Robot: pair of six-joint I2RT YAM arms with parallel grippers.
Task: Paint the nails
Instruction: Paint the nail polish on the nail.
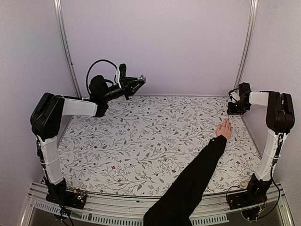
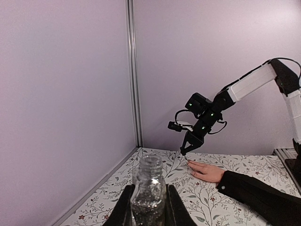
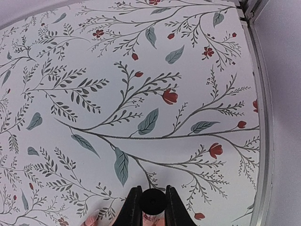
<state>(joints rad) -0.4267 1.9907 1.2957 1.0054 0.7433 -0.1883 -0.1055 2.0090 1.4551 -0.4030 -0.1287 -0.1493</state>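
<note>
A bare hand (image 1: 224, 129) in a long black sleeve (image 1: 197, 179) lies flat on the floral table at the back right. Its nails (image 2: 189, 161) are tiny and face the back wall. My right gripper (image 1: 233, 109) hangs just over the fingertips, shut on the black brush cap (image 3: 153, 201). Several pink fingertips show at the bottom of the right wrist view; the brush tip is hidden under the cap. My left gripper (image 1: 141, 79) is raised at the back left, shut on an open glass bottle of glitter polish (image 2: 149, 188), held upright.
The floral table cover (image 1: 141, 141) runs to lilac walls on three sides. Metal frame posts (image 1: 66, 47) stand in both back corners. The sleeved arm crosses the table's right half from the near edge. The right arm's base (image 1: 256, 188) stands beside it.
</note>
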